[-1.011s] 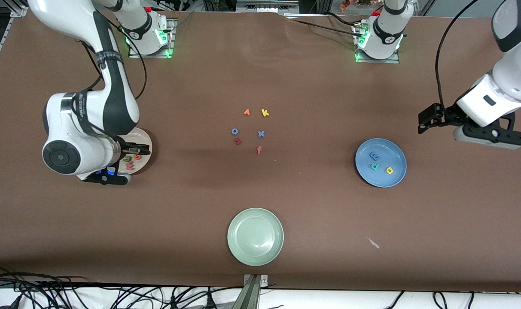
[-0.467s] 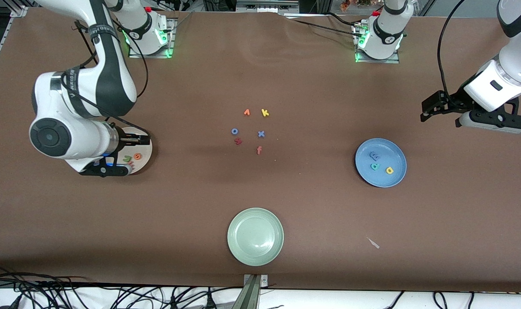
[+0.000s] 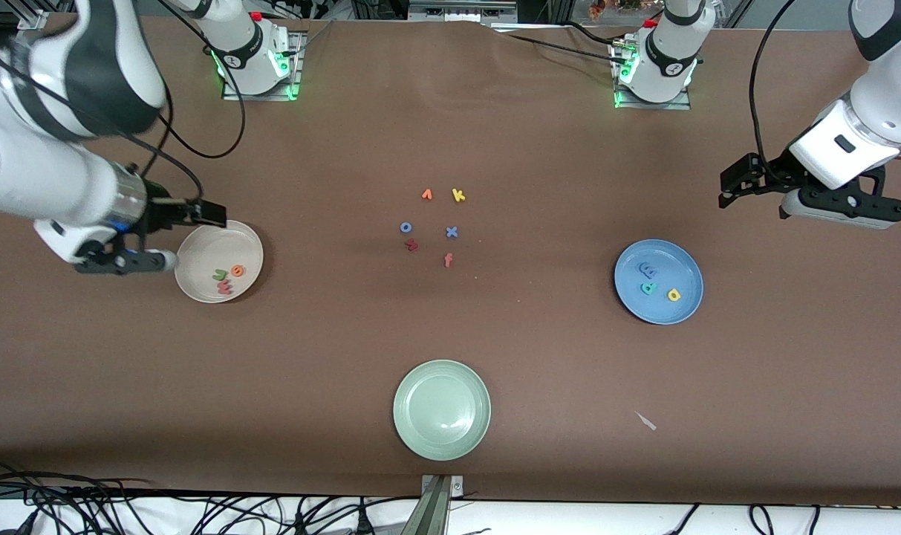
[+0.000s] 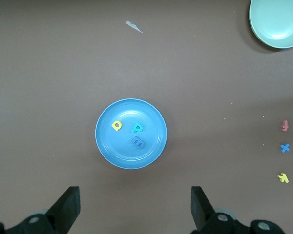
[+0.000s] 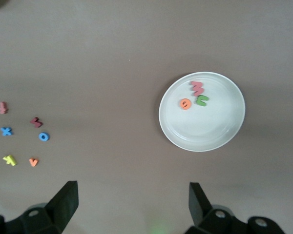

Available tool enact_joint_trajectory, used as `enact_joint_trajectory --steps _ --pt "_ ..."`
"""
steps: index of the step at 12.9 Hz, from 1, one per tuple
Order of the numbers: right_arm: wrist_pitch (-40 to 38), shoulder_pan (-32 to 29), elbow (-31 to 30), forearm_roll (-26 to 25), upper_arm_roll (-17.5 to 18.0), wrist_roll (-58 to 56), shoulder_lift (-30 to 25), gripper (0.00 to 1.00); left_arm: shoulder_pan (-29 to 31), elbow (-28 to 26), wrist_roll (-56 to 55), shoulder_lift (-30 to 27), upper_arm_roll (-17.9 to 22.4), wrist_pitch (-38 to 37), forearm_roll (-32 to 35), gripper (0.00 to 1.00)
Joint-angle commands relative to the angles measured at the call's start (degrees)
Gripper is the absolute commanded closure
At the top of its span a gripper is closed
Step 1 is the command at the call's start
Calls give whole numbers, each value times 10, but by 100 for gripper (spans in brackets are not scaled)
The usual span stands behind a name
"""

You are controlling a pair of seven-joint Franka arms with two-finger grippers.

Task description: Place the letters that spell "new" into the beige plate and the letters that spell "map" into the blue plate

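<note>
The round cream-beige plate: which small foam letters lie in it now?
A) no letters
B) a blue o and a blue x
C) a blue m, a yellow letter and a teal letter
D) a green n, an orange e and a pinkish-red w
D: the round cream-beige plate holds the green n, the orange e and the pinkish-red w, close together.

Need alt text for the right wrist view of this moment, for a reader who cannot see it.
A beige plate on a brown table holds a pinkish-red w, an orange e and a green n. The open right gripper hangs above the table beside the plate, and six stray letters lie apart from the plate.
</note>
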Motion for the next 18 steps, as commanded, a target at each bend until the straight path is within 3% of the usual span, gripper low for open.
enact_joint_trajectory --steps 1,4,8,14,18 --pt "14 -37 -43 -14 25 -8 -62 0 -2 2 22 -6 -7 -6 17 0" --pt "1 -63 -41 -14 25 -9 -88 0 0 28 21 5 -6 -14 18 0" --pt "-4 -77 -37 -64 26 -22 -104 0 -2 125 20 42 -6 -93 16 0" --pt "21 -86 -40 -71 48 -30 -104 0 3 127 22 39 -5 -110 20 0" --pt "17 -84 -38 -66 49 -23 -101 0 3 130 23 39 -5 -120 66 0"
